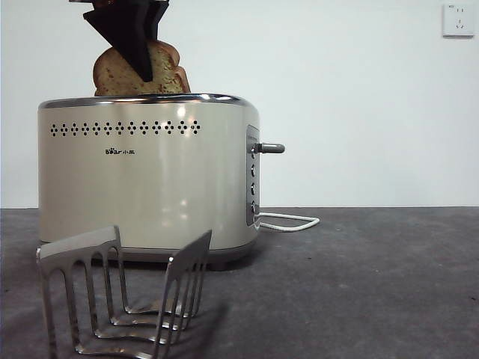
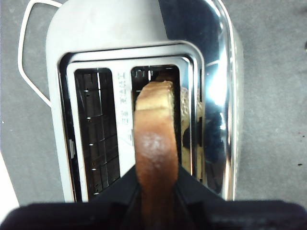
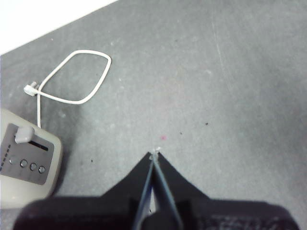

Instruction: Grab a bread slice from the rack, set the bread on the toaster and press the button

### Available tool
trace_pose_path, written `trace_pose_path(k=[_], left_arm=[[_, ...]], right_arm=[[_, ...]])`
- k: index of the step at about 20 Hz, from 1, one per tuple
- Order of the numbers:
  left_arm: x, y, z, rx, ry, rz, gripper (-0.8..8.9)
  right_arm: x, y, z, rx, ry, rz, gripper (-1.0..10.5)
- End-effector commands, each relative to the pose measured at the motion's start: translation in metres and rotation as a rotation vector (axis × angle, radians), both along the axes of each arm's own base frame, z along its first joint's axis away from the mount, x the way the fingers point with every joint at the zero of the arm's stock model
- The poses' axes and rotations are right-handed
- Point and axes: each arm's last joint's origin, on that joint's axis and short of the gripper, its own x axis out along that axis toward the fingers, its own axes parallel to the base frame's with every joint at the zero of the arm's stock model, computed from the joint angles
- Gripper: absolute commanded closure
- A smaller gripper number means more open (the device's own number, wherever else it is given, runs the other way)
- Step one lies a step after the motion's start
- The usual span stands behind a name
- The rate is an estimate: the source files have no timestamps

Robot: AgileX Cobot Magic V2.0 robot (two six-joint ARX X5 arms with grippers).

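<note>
Nearest the camera in the front view, at the lower left of the frame, stands the rack [image 1: 123, 295], its upright metal dividers holding nothing. Just behind it sits the toaster [image 1: 150, 179], filling the left half of the frame on the dark grey bench [image 1: 359, 284]. The button [image 1: 270, 148] sticks out sideways from the narrow panel on the toaster's right end, high on its track. A white cord [image 1: 290, 221] loops on the bench beside that end.

At the top left of the frame the left tool [image 1: 142, 63] comes down from above, pinching the slice of bread [image 1: 116, 75] by its domed crust. The slice's lower part is hidden behind the chrome rim. In the left wrist view the slice [image 2: 154, 143] hangs upright over one of the two slots.

The right tool [image 3: 155, 160], with its tips pressed together and holding nothing, hangs over bare bench near the toaster's panel end [image 3: 26, 163].
</note>
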Motion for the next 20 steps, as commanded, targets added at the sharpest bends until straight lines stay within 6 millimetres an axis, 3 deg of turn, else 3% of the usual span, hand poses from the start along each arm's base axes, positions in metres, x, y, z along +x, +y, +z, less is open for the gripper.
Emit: trace_pose_path(k=[1,5,8,11,14,20], left_arm=[[0.003,0.001,-0.003,-0.009,0.015,0.022,8.14],[0.005,0.001,-0.003,-0.090,0.040,0.094,7.95],[0.007,0.000,-0.001,-0.129,0.031,0.195,6.23],[0.008,0.000,0.000,-0.146,0.017,0.251,3.52],[0.004,0.003,0.006,-0.170,0.009,0.274,3.33],[-0.029,0.021,0.045,-0.261,-0.102,0.272,3.34]], right_arm=[[-0.001,0.000,0.001,-0.009,-0.001,0.009,9.5],[-0.001,0.000,0.001,-0.009,0.000,0.009,9.5],[-0.001,0.000,0.001,-0.009,0.000,0.009,9.5],[-0.001,0.000,0.000,-0.009,0.004,0.009,9.5],[-0.001,0.000,0.000,-0.008,0.007,0.009,9.5],[-0.001,0.000,0.001,-0.008,-0.002,0.009,9.5]])
